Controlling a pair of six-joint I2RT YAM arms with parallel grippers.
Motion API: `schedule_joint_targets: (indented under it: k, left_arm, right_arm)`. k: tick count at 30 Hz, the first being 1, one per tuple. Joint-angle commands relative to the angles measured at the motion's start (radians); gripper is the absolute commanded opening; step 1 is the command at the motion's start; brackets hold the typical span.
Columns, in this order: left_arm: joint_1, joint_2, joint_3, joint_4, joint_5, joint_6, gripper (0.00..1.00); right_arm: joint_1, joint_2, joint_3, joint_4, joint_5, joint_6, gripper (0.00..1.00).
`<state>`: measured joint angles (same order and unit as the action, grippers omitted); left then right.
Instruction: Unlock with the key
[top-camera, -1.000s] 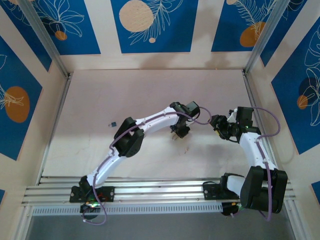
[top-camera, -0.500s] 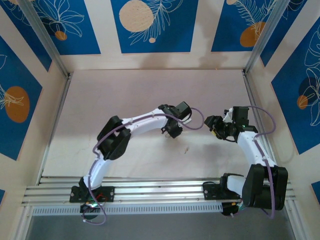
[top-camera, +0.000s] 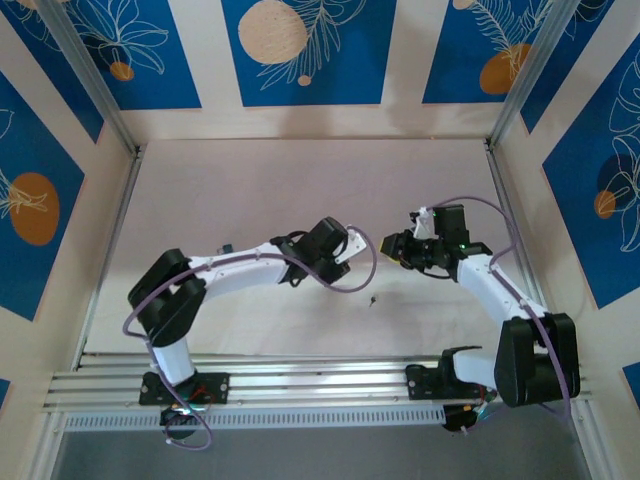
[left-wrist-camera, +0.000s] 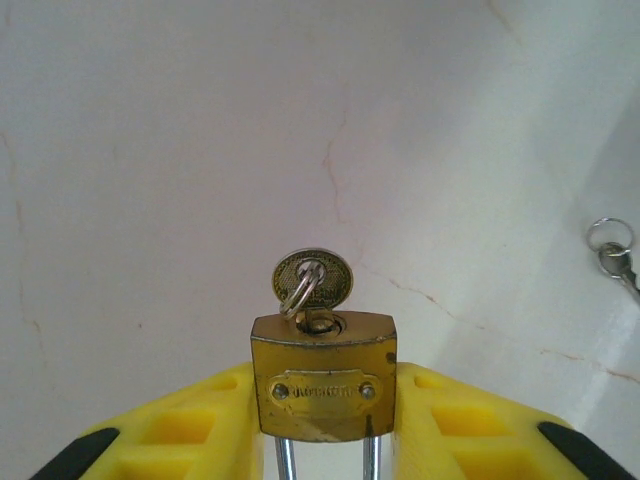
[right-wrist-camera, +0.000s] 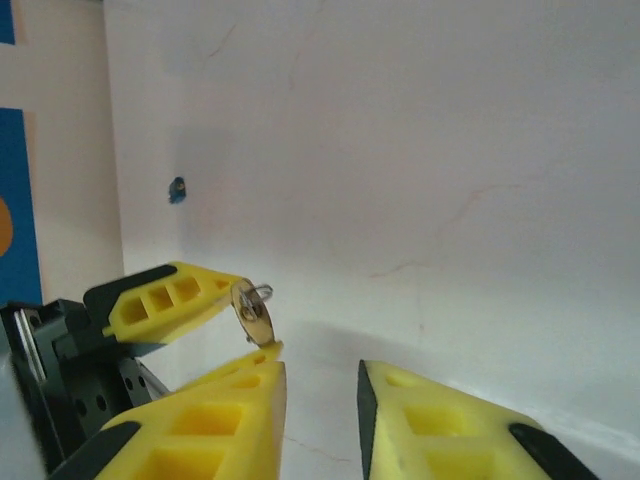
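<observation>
Lettering on the padlock plate is unreadable. The left end effector pinches the padlock mid-desk, with the key in it at 12 o'clock. The right end effector, at its 3 o'clock, is slightly spread and empty.

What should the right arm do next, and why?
Probably shift the right jaws sideways to straddle the round brass key: it sits in the brass padlock clamped by the left jaws, and the right jaws stand apart, empty, beside it.
</observation>
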<state>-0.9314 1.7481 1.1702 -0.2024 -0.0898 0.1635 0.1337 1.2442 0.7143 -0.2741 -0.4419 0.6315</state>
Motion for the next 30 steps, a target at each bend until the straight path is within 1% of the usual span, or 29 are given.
schedule_joint_targets:
  k: [1, 5, 12, 16, 27, 30]
  left_arm:
    - [0.006, -0.065, -0.037, 0.179, 0.039, 0.057, 0.31]
    - [0.006, -0.097, -0.061, 0.193, 0.059, 0.063, 0.31]
    - [0.005, -0.113, -0.088, 0.204, 0.046, 0.065, 0.31]
    - [0.005, -0.113, -0.088, 0.207, 0.041, 0.074, 0.31]
    - [0.005, -0.102, -0.067, 0.204, 0.044, 0.078, 0.30]
    - [0.005, -0.097, -0.061, 0.206, 0.047, 0.076, 0.30]
  right_arm:
    - [0.054, 0.035, 0.061, 0.045, -0.038, -0.030, 0.26]
    - [0.107, 0.078, 0.100, 0.060, -0.040, -0.058, 0.25]
    - [0.149, 0.127, 0.145, 0.053, -0.039, -0.070, 0.24]
    - [0.159, 0.135, 0.147, 0.055, -0.034, -0.070, 0.23]
    - [0.177, 0.160, 0.143, 0.073, -0.069, -0.078, 0.24]
    - [0.178, 0.153, 0.139, 0.073, -0.065, -0.078, 0.22]
